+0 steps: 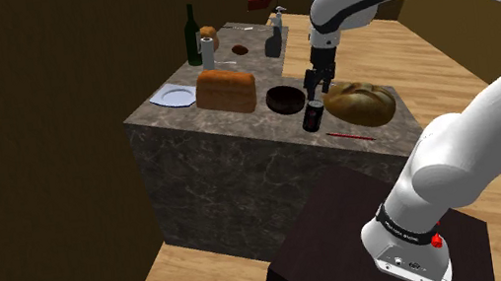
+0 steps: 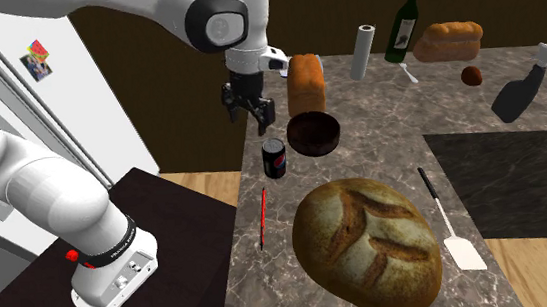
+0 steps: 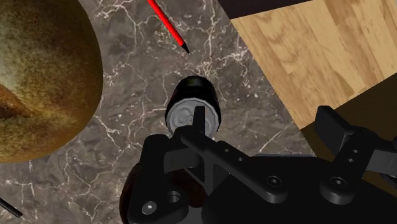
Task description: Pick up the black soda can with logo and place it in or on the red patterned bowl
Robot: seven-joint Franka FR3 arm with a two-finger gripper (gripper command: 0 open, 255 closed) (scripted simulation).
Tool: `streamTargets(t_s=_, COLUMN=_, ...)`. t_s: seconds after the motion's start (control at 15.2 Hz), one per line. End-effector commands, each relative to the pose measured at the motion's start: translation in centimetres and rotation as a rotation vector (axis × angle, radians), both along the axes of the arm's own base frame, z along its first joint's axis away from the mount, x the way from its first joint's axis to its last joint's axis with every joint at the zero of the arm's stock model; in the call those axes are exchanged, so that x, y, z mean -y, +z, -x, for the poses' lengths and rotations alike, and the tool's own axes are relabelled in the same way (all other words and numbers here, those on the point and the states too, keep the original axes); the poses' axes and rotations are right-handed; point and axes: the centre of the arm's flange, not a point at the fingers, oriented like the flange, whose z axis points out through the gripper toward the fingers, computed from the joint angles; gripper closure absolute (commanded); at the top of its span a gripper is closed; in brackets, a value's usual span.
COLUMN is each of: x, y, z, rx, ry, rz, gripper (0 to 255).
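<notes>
The black soda can (image 1: 312,114) (image 2: 275,158) (image 3: 194,105) stands upright on the marble counter near its front edge, and its silver top shows in the wrist view. Just behind it sits the dark red bowl (image 1: 285,98) (image 2: 313,132), with nothing in it. My gripper (image 1: 319,84) (image 2: 249,109) hangs open a little above the can, on the side away from the round loaf, and holds nothing. Its fingers are apart and point down at the counter.
A big round loaf (image 1: 360,102) (image 2: 366,233) lies beside the can. A red pencil (image 1: 349,135) (image 2: 263,219) (image 3: 167,24) lies near the counter edge. A bread loaf (image 1: 226,90), plate (image 1: 174,96), green bottle (image 1: 192,35) and spatula (image 2: 447,219) share the counter.
</notes>
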Motion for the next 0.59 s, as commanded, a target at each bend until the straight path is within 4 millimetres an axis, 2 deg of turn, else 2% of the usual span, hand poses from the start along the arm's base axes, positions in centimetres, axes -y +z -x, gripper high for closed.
streamTargets(t_s=0.0, x=2.4, y=-1.7, z=-0.7, rx=0.006, ry=-0.002, rz=-0.005, gripper=0)
streamTargets(t_s=0.26, x=6.6, y=-4.8, z=-2.3, rx=0.016, ry=-0.007, rz=-0.021, gripper=0)
streamTargets(t_s=0.53, x=6.7, y=-6.5, z=-2.2, rx=0.016, ry=-0.007, rz=-0.022, gripper=0)
